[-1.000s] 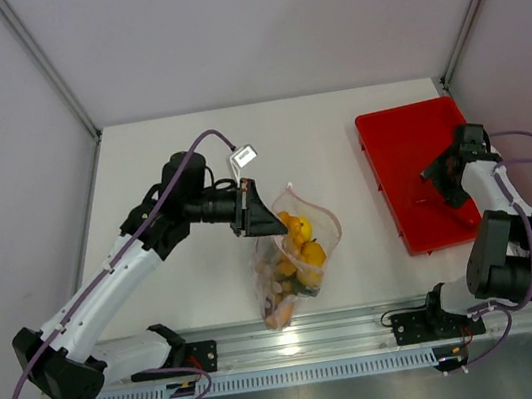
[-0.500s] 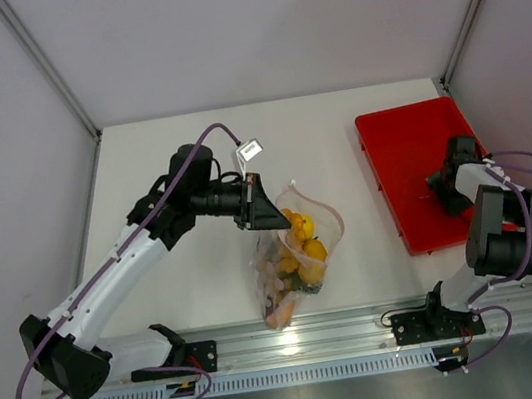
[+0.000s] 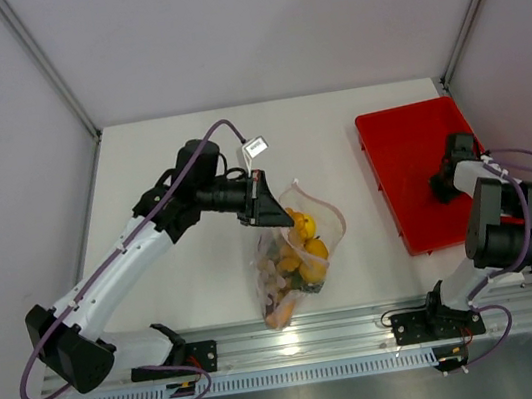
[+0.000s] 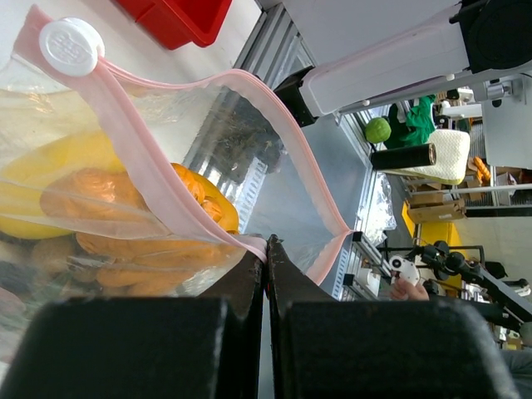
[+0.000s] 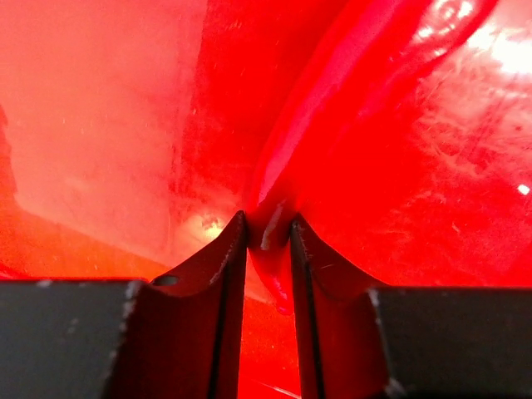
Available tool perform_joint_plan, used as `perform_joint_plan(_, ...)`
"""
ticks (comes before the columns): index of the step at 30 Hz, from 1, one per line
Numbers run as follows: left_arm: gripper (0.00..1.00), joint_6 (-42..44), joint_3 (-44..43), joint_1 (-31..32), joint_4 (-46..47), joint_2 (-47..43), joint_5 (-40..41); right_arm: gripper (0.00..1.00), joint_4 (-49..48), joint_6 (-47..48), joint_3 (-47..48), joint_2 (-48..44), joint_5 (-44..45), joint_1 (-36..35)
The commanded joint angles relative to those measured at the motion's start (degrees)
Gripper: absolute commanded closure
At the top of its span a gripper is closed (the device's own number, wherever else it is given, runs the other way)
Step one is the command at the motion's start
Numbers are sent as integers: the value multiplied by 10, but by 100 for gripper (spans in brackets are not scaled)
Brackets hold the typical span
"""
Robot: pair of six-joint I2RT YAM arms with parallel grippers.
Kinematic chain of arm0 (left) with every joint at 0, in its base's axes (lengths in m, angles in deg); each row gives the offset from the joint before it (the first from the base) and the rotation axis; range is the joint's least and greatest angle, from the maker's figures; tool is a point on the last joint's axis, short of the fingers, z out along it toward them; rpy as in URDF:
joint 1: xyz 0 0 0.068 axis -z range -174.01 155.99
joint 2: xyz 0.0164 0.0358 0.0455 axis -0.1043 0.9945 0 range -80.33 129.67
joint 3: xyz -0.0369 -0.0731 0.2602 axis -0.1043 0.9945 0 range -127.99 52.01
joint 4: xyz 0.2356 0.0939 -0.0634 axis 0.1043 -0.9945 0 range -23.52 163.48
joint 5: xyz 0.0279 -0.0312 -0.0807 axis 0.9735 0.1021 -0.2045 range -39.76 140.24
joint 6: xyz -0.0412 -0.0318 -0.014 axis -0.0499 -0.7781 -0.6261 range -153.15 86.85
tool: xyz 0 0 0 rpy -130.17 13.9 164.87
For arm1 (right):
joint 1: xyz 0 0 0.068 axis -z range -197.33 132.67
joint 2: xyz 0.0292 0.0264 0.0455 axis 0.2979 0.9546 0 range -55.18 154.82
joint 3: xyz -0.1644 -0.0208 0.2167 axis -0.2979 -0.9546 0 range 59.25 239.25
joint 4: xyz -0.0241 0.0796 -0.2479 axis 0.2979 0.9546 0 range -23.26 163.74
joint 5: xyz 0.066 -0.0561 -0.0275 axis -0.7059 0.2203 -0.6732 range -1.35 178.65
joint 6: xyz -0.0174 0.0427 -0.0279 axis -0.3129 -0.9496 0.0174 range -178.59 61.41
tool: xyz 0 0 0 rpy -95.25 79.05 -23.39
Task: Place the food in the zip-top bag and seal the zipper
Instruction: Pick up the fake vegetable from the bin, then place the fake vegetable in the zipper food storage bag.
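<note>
In the centre of the top view, the left gripper [image 3: 275, 216] pinches one lip of the zip-top bag [image 3: 292, 266], its zipper [image 4: 154, 179] gaping over the yellow and orange food [image 3: 303, 226]; hold that lip high and taut. At right, the right gripper [image 5: 268, 237], narrowly clamped on the red chili [image 5: 287, 154], must lift clear of the wall of the red tray [image 3: 398, 138] before crossing over.

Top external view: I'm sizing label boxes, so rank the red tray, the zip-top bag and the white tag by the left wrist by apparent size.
1. red tray, largest.
2. zip-top bag, smaller even though its top is held up nearer the camera.
3. white tag, far the smallest.
</note>
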Motion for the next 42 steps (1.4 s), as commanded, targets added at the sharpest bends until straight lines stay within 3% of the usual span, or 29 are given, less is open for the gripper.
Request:
perform_joint_plan(1,99,9,-24,6,10,-5,-6,91,30,22,-19,-23,-15,-12)
perform_joint_plan(2,99,9,-23,8,11,-7,-5,99,38,25,-19,-33,-16,-16)
perform_joint_plan(3,99,9,-21,7,11,-10,-5,100,42,29,-19,-44,-16,-17)
perform_joint_plan(9,99,7,6,8,19,-32,-6,100,64,70,-24,-164,-43,-20)
perform_joint_plan(14,99,7,12,8,21,-42,-5,100,49,141,-22,-270,-161,-35)
perform_joint_plan(23,99,9,1,8,11,-47,12,100,116,226,84,-282,-335,-165)
perform_joint_plan(30,100,3,18,8,18,-62,24,100,100,192,126,-333,-462,-296)
perform_joint_plan(35,100,9,20,8,9,-63,25,100,175,239,167,-356,-493,-378)
perform_joint_plan(42,100,16,13,8,2,-68,25,100,224,227,197,-397,-606,-420)
